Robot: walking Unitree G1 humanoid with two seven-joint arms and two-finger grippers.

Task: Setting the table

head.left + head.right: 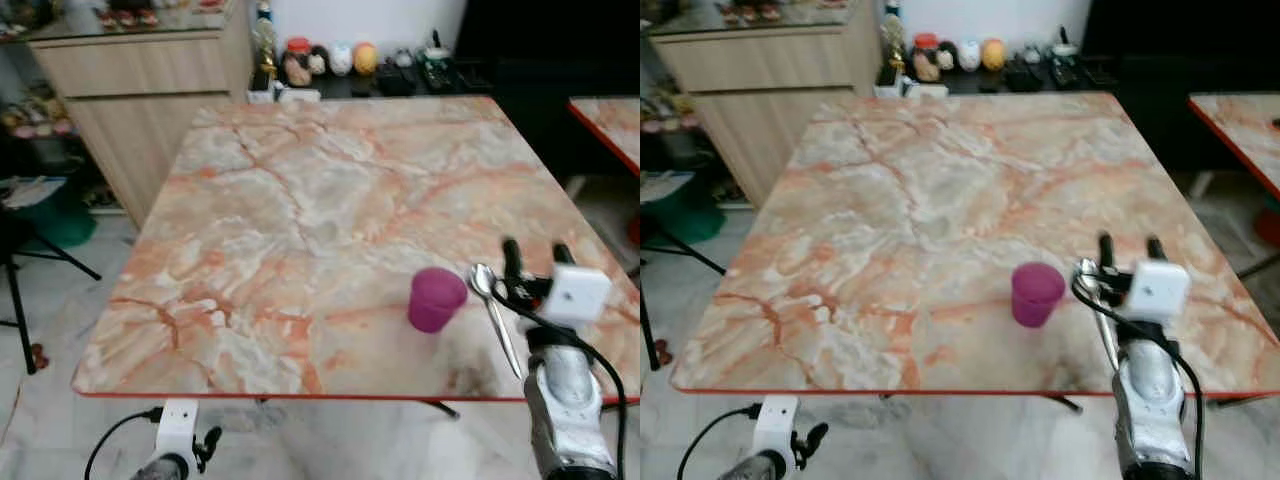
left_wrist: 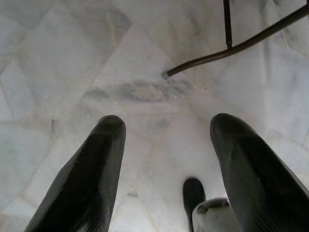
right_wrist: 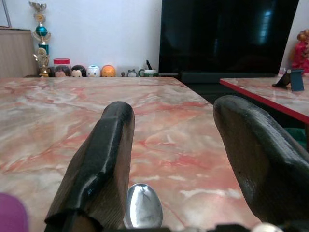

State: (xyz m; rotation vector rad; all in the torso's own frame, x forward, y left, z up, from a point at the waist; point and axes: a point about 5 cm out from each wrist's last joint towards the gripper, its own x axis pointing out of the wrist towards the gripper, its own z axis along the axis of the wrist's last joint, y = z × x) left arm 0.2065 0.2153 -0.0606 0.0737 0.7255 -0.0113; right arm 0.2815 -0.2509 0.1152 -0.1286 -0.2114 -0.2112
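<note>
— Left eye view first: what sits on the tabletop (image 1: 300,200)?

— A purple cup (image 1: 436,298) stands upright near the front edge, toward the robot's right. Just beside it, on its right, a metal spoon (image 1: 494,312) lies with its bowl pointing away from the robot and its handle running back toward the edge. The right tool (image 1: 537,256) hovers over the spoon, its two black fingers spread apart and holding nothing.

— Does the right wrist view add anything?

— Yes. It looks low across the marble and shows the spoon's shiny bowl close to one finger (image 3: 104,159), with open tabletop between the two fingers. A sliver of the purple cup shows at the corner. Beyond the far edge it picks out a trophy (image 3: 40,46), a row of small jars and figurines (image 3: 82,71), and a big dark screen (image 3: 227,34). The finger does not touch the spoon.

— And the left arm?

— The head views catch the left tool (image 1: 805,440) hanging below the front edge of the tabletop. The left wrist view shows more: its fingers (image 2: 87,179) are parted, empty, pointing down at a pale tiled floor (image 2: 72,72) with a thin dark table leg (image 2: 231,48) crossing above.
</note>
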